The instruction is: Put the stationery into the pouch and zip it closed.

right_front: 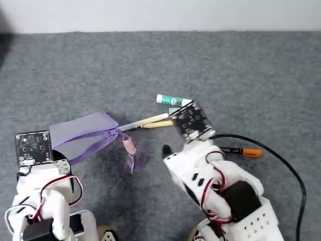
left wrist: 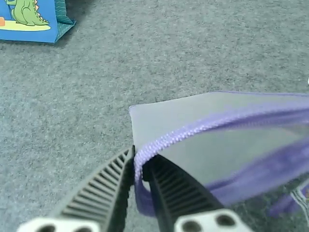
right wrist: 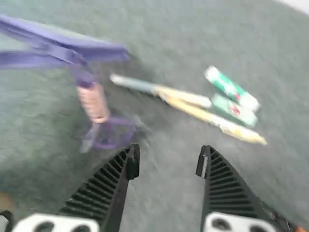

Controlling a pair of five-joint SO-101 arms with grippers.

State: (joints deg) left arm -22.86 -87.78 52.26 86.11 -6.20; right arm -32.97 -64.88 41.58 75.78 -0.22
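Pouch (right_front: 83, 131), flat, translucent purple

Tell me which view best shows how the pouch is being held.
The left wrist view: the left gripper is shut on the pouch at its zipper-edge corner. The high view shows the pouch from above, with the arm covering that corner. The right wrist view shows its other end, away from the grip.

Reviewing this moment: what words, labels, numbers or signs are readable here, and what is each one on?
No text can be read.
Green-and-white tube: it has a printed label, too small and blurred to read.
Blue box: it shows a green dinosaur picture, with no legible words.
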